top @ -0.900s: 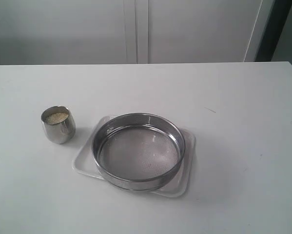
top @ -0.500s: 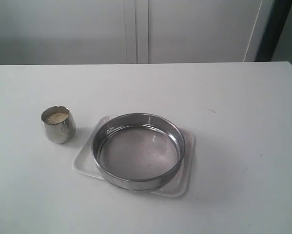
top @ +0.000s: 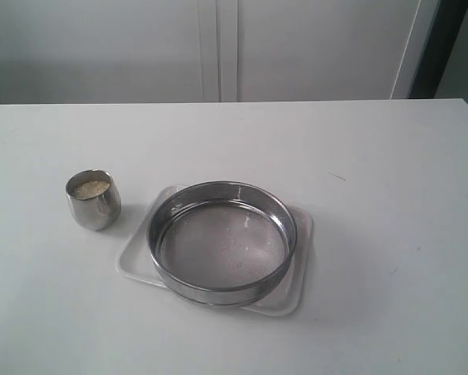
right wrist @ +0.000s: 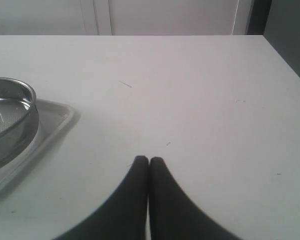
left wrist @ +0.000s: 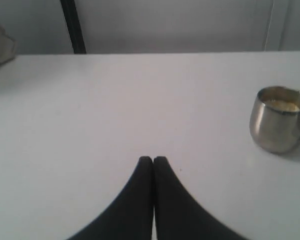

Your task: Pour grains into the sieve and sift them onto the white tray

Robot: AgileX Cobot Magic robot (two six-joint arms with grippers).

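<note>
Holds left hand (left wrist: 153,159) pressed together and empty over bare table (top: 374,195), somewhere off the left-arm side of the sieve (top: 222,242), touching nothing. Holds right hand (right wrist: 148,159) likewise pressed together and empty, off the sieve's right-arm side. Shows neither hand in the exterior view.

Finds the grains (top: 91,188) all in the cup (top: 94,200), filling it close to the brim, just beside the sieve on its left-arm side and apart from it. Finds the sieve empty, resting on the white tray (top: 133,262) and covering most of it. Judges pouring not yet begun.

Risks knocking the cup over by arriving with the left hand unspread, scattering grains on the table short of the sieve. Risks a slip in the grasp, given smooth rounded steel walls; probably calls for a firm pinch across the widest part. Risks an early spill from so full a cup by tilting before clearing the sieve's rim. Risks clipping that rim on the way over, shoving the sieve off centre. Risks throwing fine meal past the tray's low rim during sifting, given the thin margin of tray around the sieve, thinnest on the sieve's near side.
</note>
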